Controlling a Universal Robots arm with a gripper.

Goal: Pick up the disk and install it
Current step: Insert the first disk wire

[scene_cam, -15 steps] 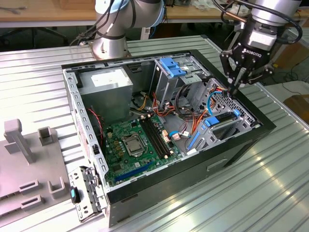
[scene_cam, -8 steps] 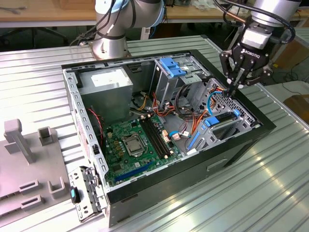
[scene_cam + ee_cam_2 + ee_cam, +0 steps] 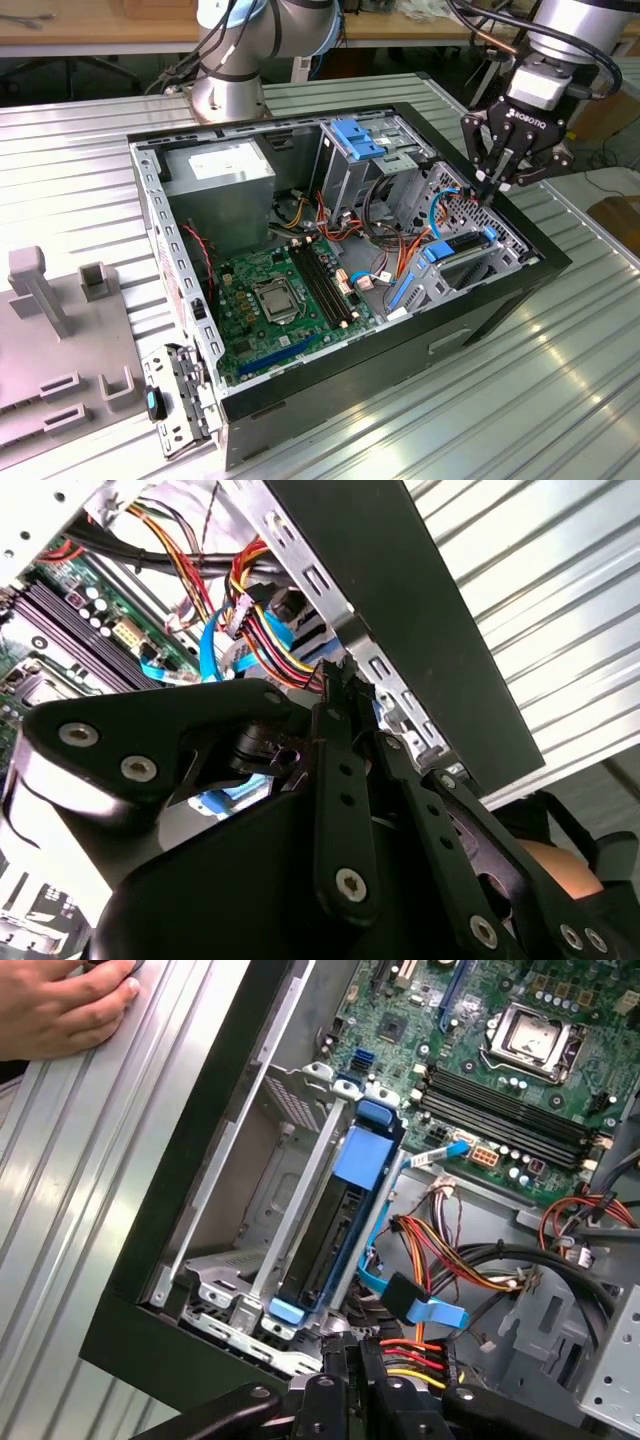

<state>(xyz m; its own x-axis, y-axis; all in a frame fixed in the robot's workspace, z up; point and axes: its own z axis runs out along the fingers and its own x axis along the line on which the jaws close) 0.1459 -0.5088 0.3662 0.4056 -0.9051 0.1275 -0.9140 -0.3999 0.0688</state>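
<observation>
The disk (image 3: 362,1156), a dark drive in a bright blue carrier, lies in the metal bay at the corner of the open computer case (image 3: 500,300). In the exterior view the disk (image 3: 462,248) is at the case's right end. My gripper (image 3: 487,196) hangs just above it, fingers nearly shut on a cable with red and yellow wires. In the first wrist view the gripper (image 3: 348,1348) points down at the near end of the carrier, close to the cable bundle. In the second wrist view the nearly shut fingertips (image 3: 335,677) sit beside the case wall, on the coloured wires.
A person's hand (image 3: 60,1005) rests on the ribbed table beside the case. Red, yellow and orange cables (image 3: 455,1270) and a blue cable (image 3: 425,1310) crowd the bay's side. The motherboard (image 3: 270,300), power supply (image 3: 220,170) and another blue-topped cage (image 3: 355,135) fill the case. A grey fixture (image 3: 60,340) stands at the exterior view's left.
</observation>
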